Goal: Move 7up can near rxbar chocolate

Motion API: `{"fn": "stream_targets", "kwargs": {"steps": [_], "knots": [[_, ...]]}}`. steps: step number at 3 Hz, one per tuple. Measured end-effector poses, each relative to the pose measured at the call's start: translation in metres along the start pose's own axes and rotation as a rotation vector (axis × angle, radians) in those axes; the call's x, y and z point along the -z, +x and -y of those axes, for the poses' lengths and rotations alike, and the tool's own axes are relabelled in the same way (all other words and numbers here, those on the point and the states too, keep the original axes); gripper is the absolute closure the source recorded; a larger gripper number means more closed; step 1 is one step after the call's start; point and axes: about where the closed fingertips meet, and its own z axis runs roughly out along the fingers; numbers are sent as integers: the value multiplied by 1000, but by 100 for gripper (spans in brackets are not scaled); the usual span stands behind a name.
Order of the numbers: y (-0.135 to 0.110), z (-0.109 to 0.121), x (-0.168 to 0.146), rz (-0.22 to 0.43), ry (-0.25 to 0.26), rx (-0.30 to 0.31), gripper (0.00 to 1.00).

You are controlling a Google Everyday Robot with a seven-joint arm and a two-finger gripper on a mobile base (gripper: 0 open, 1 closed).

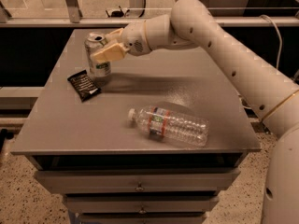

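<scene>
The 7up can (98, 66), silver with green markings and a pull-tab top, stands upright at the left of the grey table (140, 120). My gripper (103, 49) is shut on the 7up can, one cream finger (110, 53) across its front. The can's base is at or just above the table top; I cannot tell which. The rxbar chocolate (84, 85), a flat black wrapper with white text, lies just left and in front of the can, a small gap between them.
A clear plastic water bottle (169, 125) lies on its side near the table's front middle. My white arm (224, 45) reaches in from the right across the back of the table. Drawers sit below the table's front edge.
</scene>
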Motion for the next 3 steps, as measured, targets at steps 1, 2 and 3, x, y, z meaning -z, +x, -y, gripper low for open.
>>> {"fn": "stream_targets", "kwargs": {"steps": [1,2,3], "knots": [[8,-9,-17,-13,-30,26,74],[15,-12,-24,-20,-29,41,51],[24,-8,-23,-34,-3,52,28]]}}
